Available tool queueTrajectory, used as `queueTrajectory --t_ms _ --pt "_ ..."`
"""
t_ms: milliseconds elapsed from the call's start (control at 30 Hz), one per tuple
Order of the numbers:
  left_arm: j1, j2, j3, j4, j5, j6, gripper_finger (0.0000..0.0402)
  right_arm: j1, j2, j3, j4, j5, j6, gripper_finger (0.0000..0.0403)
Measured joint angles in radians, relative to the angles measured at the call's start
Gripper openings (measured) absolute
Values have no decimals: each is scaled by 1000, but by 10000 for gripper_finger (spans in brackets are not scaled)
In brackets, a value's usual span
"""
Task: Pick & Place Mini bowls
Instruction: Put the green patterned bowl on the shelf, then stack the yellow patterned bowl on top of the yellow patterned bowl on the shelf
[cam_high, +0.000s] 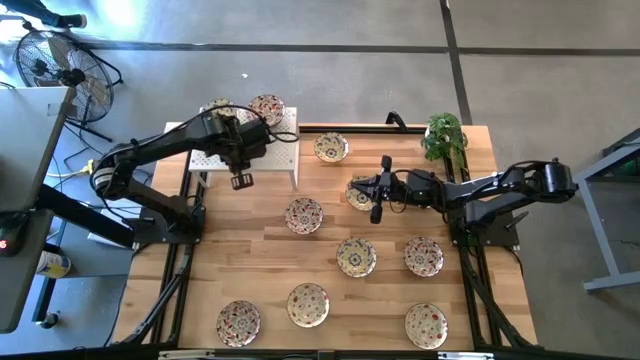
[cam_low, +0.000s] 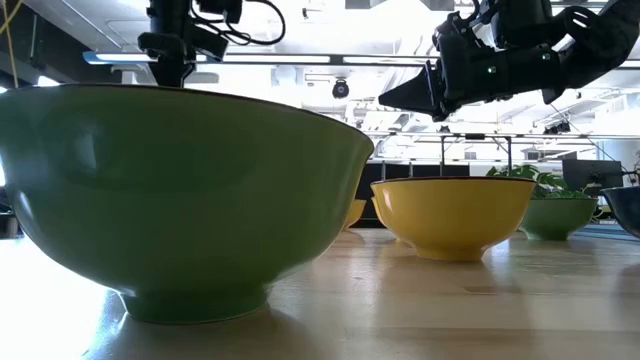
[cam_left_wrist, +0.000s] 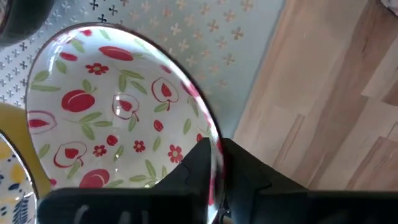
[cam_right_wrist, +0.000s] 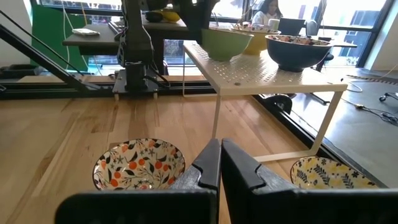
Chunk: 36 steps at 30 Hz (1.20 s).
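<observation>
Left end effector (cam_left_wrist: 214, 168) of mine hangs over the white perforated metal rack (cam_high: 270, 155), fingers straddling the rim of a small round cream bowl with red fruit and green leaves (cam_left_wrist: 118, 118) that sits on that rack; whether they pinch it or have let go, I cannot tell. I judge the rim grip suits so deep a bowl. My right end effector (cam_high: 378, 190), pressed together and empty, waits beside the rack. 8 more patterned mini bowls (cam_high: 304, 215) lie on the wooden counter (cam_high: 260, 270) beyond the rack.

Overhead, table-level close, two wrist views
</observation>
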Motion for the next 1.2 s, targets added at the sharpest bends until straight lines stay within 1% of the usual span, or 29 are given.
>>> queueTrajectory --t_ms 300,400,500,633,800,900,1000,1100,1200 --pt "0 -15 2 -14 -15 8 128 0 0 0 4 0 0 0" --pt "0 -13 2 -11 -30 19 147 0 0 0 4 0 -3 0" --pt "0 -15 2 0 -33 34 157 0 0 0 4 0 -6 0" --pt "0 -47 2 26 -34 70 158 0 0 0 4 0 -7 0" --pt "0 -77 17 37 -34 73 159 0 0 0 6 0 -7 0" --pt "0 -115 23 49 -33 73 158 0 0 0 6 0 -7 0" --pt "0 -157 23 87 9 41 153 0 0 0 6 0 -7 0" --pt "0 -236 -36 192 67 -12 133 0 0 0 6 0 -7 0" --pt "0 -342 -157 349 159 -30 105 0 0 0 6 0 -7 0"
